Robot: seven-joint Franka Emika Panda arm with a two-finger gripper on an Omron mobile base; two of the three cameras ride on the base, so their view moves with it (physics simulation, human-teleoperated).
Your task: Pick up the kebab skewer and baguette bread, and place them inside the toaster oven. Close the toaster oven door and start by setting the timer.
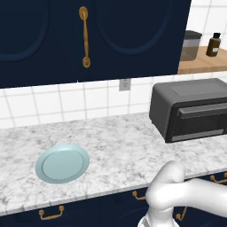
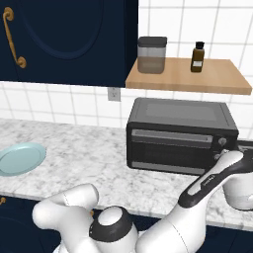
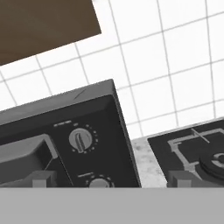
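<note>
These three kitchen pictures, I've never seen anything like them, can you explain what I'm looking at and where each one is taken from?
It is a simulated kitchen with a white robot arm on a driving base. Two cameras ride on the base, behind the arm to its left and right, looking over a marble counter. On it sit an empty light blue plate and a dark grey toaster oven with its door shut. A wooden shelf above holds a canister and a brown bottle. The third camera sits on the hand: it looks at the oven's timer knob, with a stove burner beside. Nothing looks held.
</note>
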